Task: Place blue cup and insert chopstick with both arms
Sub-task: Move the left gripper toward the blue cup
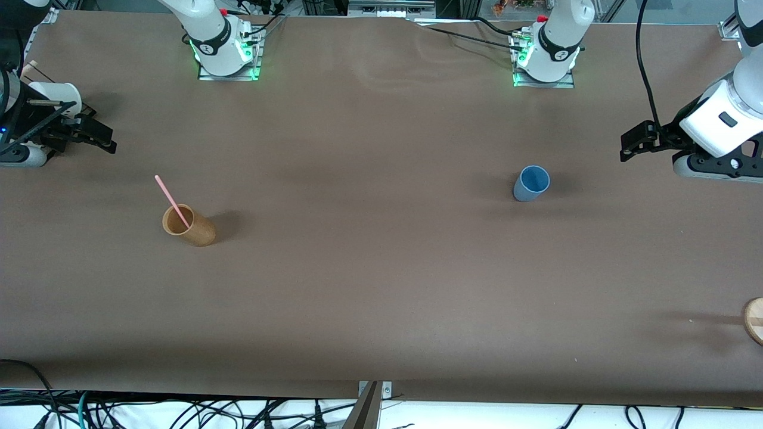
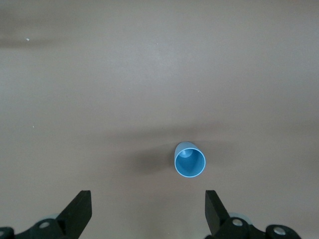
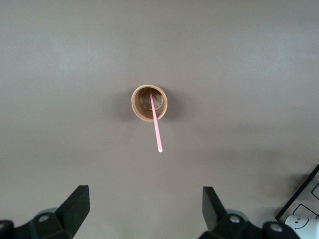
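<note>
Brown paper covers the table (image 1: 381,298), and on it stand two cups in the open: one blue cup (image 1: 530,183), upright and empty, toward the left arm's end, and one tan wooden-looking cup (image 1: 188,225) toward the right arm's end, somewhat nearer the front camera than the blue one. The two cups are well apart. One pink chopstick (image 1: 171,201) leans in the tan cup, its lower end inside and its upper end sticking out above the rim at a tilt.

Two arms are in view, both held high. The left gripper (image 2: 148,211) hangs over bare table just beside the blue cup (image 2: 189,161), its two fingers (image 2: 79,211) spread wide with nothing between them. The right gripper (image 3: 144,209) hangs over the table near the tan cup (image 3: 149,103), fingers equally wide and empty; the chopstick (image 3: 156,128) shows from above, slanting out of that cup.

One white cup (image 1: 59,94) sits at the edge by the right arm's end, and one round wooden piece (image 1: 754,320) shows partly at the left arm's end, nearer the front camera
</note>
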### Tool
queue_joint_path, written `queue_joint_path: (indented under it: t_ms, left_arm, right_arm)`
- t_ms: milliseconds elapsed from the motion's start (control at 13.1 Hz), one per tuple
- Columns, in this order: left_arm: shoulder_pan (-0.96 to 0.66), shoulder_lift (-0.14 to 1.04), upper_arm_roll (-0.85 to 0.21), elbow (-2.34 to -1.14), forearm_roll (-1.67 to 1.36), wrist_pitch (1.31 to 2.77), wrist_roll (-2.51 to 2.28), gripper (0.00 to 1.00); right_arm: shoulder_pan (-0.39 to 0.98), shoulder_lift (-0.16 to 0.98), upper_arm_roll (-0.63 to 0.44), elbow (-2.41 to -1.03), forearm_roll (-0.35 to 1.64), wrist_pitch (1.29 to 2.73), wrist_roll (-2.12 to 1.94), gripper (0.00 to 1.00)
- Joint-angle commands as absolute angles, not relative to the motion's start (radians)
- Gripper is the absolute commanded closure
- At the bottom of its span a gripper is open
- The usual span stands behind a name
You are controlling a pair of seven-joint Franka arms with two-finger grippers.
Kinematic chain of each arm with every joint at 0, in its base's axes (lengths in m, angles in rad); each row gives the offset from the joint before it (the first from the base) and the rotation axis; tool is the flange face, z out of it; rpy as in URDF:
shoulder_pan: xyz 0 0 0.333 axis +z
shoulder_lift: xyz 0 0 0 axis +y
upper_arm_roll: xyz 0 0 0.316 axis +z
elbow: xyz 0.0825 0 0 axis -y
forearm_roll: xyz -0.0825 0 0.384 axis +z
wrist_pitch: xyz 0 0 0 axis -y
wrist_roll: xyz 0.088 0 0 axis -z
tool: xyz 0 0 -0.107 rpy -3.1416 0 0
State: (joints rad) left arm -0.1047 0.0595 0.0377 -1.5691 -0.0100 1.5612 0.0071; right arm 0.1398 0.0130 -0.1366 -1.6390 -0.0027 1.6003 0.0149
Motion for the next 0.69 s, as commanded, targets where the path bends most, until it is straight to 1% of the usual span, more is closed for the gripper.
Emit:
queue_joint_path:
  t_ms: [0, 383, 613]
  left_arm:
    - [-0.101, 0.069, 0.038, -1.548, -0.015, 1.555, 0.014, 0.0]
    - [-0.1, 0.077, 0.041, -1.548, -0.014, 1.555, 0.005, 0.0]
    - [-0.1, 0.103, 0.041, -1.548, -0.014, 1.555, 0.005, 0.0]
  right_arm:
    - [0.133, 0.0, -0.133, -1.637, -0.014, 1.597, -0.002, 0.0]
    - [0.133, -0.002, -0.132, -1.637, -0.014, 1.597, -0.002, 0.0]
    - [0.133, 0.0, -0.132, -1.637, -0.014, 1.598, -0.002, 0.0]
